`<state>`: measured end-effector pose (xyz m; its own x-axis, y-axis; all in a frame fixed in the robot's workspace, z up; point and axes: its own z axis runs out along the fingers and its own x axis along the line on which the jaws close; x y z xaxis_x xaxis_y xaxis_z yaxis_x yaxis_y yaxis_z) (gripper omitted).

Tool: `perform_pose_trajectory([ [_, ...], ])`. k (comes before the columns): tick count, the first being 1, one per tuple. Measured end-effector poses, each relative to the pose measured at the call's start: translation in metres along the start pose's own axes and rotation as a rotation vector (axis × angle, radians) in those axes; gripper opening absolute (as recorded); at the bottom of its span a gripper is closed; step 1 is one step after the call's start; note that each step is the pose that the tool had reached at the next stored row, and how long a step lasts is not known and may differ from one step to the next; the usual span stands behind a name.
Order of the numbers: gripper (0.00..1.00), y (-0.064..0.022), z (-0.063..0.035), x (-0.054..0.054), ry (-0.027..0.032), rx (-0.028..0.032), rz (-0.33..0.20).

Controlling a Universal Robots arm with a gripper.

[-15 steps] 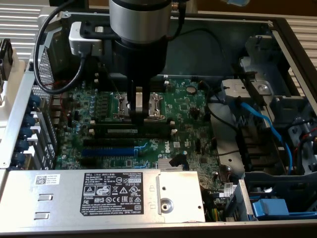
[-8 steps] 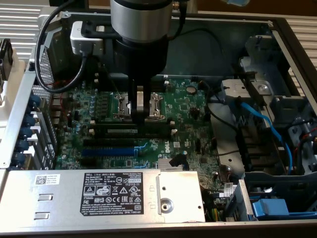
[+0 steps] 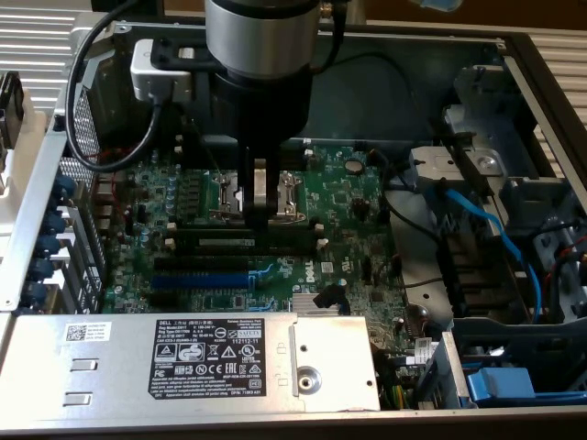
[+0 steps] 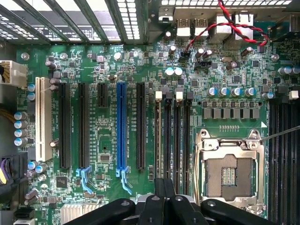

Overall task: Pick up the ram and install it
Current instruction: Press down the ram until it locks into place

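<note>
Motherboard (image 3: pixel 358 220) inside open case (image 3: pixel 514 55); power supply (image 3: pixel 183 362) at 6 o'clock, drive bay (image 3: pixel 514 275) at 3 o'clock.

Green mobo (image 4: pixel 117 70), 1 blue slot (image 4: pixel 122 126), black gripper (image 4: pixel 164 197).

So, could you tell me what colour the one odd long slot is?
Blue; clearest in the wrist view.

The green circuit board (image 4: pixel 117 70) has a smooth, faintly glossy lacquered face. The long blue expansion slot (image 4: pixel 122 126) and the black slots (image 4: pixel 140 126) beside it look like matt plastic. The bare silver socket frame (image 4: pixel 229 176) is shiny metal. The grey power-supply box (image 3: pixel 119 362) is brushed sheet metal bearing a black printed paper label (image 3: pixel 220 357). The black fingers (image 4: pixel 164 201) look like matt plastic or coated metal.
</note>
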<state>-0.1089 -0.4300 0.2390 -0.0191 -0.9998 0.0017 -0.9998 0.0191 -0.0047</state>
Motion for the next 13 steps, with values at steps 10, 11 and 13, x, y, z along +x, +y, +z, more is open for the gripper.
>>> perform_pose_trajectory([
  [10, 0.1, 0.0, 0.0014, 0.0, -0.0001, -0.0012, -0.004],
  [11, 0.1, 0.0, 0.0017, 0.0, -0.0001, -0.0017, -0.005],
  [13, 0.1, -0.0001, 0.0019, 0.0, -0.0001, -0.0022, -0.006],
])
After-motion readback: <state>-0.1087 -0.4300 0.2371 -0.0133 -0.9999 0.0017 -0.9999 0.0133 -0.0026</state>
